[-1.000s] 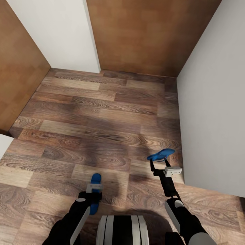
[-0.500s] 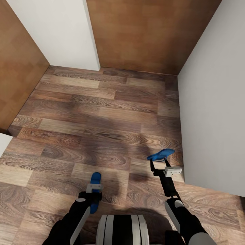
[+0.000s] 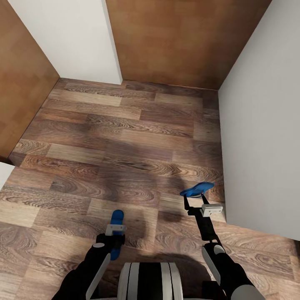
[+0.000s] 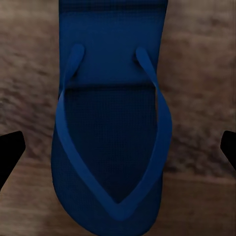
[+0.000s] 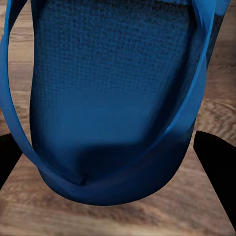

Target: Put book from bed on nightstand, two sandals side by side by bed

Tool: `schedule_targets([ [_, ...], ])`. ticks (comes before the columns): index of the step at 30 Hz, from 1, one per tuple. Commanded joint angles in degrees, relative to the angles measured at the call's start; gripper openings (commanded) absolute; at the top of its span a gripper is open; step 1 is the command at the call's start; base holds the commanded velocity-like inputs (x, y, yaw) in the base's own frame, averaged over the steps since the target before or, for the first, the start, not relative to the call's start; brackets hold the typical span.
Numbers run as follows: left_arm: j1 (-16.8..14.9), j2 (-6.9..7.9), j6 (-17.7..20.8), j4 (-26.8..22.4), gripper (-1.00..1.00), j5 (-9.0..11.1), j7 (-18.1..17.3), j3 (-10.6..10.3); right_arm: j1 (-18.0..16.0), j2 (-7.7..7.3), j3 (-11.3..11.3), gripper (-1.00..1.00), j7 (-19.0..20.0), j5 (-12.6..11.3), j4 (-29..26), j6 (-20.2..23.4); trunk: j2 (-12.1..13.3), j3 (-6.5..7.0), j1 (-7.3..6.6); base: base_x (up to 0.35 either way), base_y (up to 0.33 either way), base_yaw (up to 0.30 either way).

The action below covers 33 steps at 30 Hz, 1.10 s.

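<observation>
I carry one of the two sandals, both bright blue, over the wood-plank floor [image 3: 125, 137]. One sandal [image 3: 118, 216] points forward under my left gripper [image 3: 116, 225], which is open above it. The left wrist view looks down on that sandal [image 4: 113, 73], straps up, with the left gripper [image 4: 118, 147] showing a black fingertip [image 4: 10, 152] on either side. The other sandal [image 3: 197, 189] lies crosswise in my right gripper [image 3: 195, 196], held near the right wall. Close up, this sandal [image 5: 113, 73] sits between the dark fingers [image 5: 216, 164] of the right gripper [image 5: 113, 157]. The book, bed and nightstand are out of view.
A white wall [image 3: 262, 125] runs close along my right arm. Brown wooden panels stand straight ahead [image 3: 175, 41] and at the left [image 3: 21, 91], with a white wall section [image 3: 71, 37] between them. My base [image 3: 150, 281] shows at the bottom edge.
The whole picture has drifted slightly, floor and left panel sliding up and left, so the camera moved. Only the right sandal keeps its place in my gripper.
</observation>
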Motion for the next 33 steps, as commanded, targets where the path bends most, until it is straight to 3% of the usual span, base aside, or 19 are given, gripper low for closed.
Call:
schedule_targets([
  [1,0.0,0.03,0.2,-0.1,1.0,0.6,0.5,-0.1,0.0,-0.05,0.2,-1.0,0.4,-0.6,0.0,-0.2,0.0,-0.03,-0.01,0.0,0.0,0.0],
  [23,0.0,-0.05,0.0,0.0,1.0,0.2,1.4,-0.1,0.0,-0.05,0.2,-1.0,0.4,-0.6,0.0,-0.2,0.0,-0.03,-0.01,0.044,0.0,0.0],
  [27,0.0,-0.6,0.0,1.1,1.0,0.2,4.7,-0.4,0.0,-0.05,0.2,-1.0,0.4,-0.6,0.0,-0.2,0.0,-0.03,-0.01,0.0,0.0,0.0],
  [33,0.0,-1.16,0.0,1.6,1.0,0.2,5.8,-0.6,0.0,-0.05,0.2,-1.0,0.4,-0.6,0.0,-0.2,0.0,-0.03,-0.01,0.0,0.0,0.0],
])
